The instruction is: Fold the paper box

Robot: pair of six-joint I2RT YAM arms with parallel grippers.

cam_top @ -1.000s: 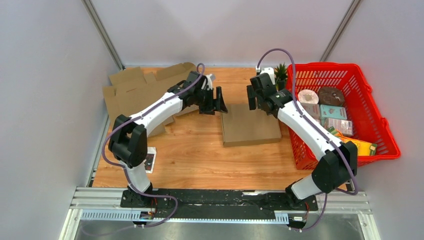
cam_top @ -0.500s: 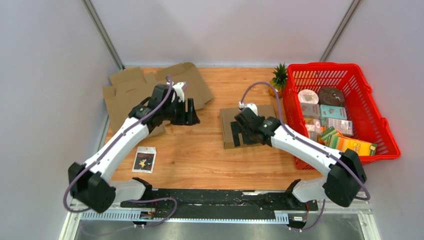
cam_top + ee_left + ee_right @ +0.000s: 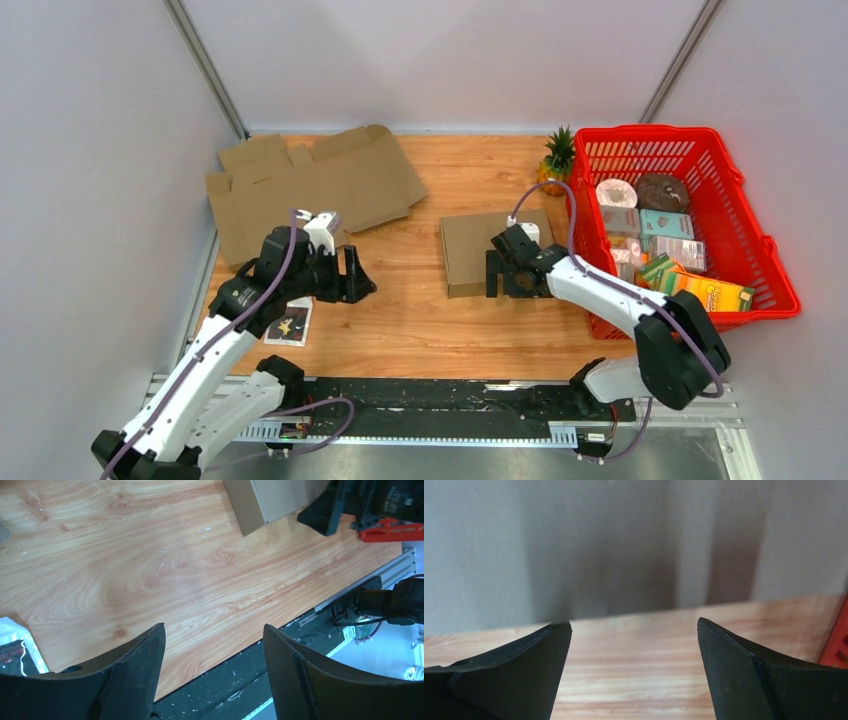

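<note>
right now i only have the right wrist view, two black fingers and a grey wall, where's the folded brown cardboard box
Observer: The folded brown cardboard box lies flat in the middle of the wooden table; the right gripper sits at its near edge, jaws open.
Operator: left gripper holding anything
Observer: No, the left gripper is open and empty over bare wood, left of the box.
Operator: any other cardboard
Observer: A large unfolded brown cardboard sheet lies flat at the table's far left corner.
</note>
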